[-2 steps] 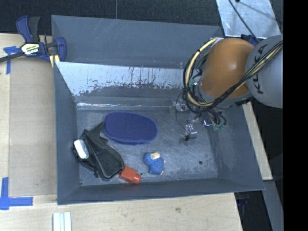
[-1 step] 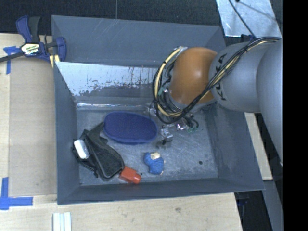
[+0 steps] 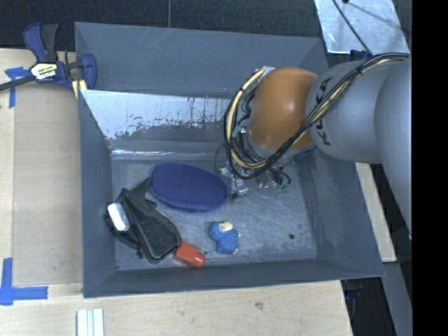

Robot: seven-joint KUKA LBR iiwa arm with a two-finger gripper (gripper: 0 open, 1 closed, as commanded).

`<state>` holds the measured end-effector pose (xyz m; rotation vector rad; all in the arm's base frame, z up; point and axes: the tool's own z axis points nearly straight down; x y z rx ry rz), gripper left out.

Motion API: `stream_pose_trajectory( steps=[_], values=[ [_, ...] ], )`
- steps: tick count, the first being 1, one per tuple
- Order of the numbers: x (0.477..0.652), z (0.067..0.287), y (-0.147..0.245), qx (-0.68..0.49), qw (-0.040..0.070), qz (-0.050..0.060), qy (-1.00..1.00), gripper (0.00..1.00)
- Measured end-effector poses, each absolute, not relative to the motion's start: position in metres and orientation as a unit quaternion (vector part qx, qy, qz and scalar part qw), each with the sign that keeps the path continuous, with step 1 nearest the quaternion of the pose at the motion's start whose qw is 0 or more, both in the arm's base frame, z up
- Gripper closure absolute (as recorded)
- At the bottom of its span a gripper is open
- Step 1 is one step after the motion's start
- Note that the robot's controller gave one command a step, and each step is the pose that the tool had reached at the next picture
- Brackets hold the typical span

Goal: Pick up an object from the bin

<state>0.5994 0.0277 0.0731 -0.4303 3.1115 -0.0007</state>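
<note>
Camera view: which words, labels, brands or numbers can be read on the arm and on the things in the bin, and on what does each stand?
"KU": dark letters, as far as they can be read, on the grey arm beside the orange cover; the cables cross them and hide the rest.
Blue oval pad, black pouch, red piece, small blue lump: no text can be seen on them.

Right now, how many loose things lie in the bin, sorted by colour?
Blue: 2 (oval pad, small lump)
Black: 1 (floppy pouch)
Red: 1 (small block)
White: 1 (small piece)
Total: 5
</note>
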Motion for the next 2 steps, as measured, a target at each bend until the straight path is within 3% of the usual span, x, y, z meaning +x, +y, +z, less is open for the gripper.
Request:
stream_pose_trajectory(
  steps=[1,2],
  values=[
    [0.547,0.1723,0.0334,-0.1,0.004,0.0,0.995,1.0],
    [0.5468,0.1677,0.0332,-0.101,0.001,0.0,0.995,0.0]
  ],
)
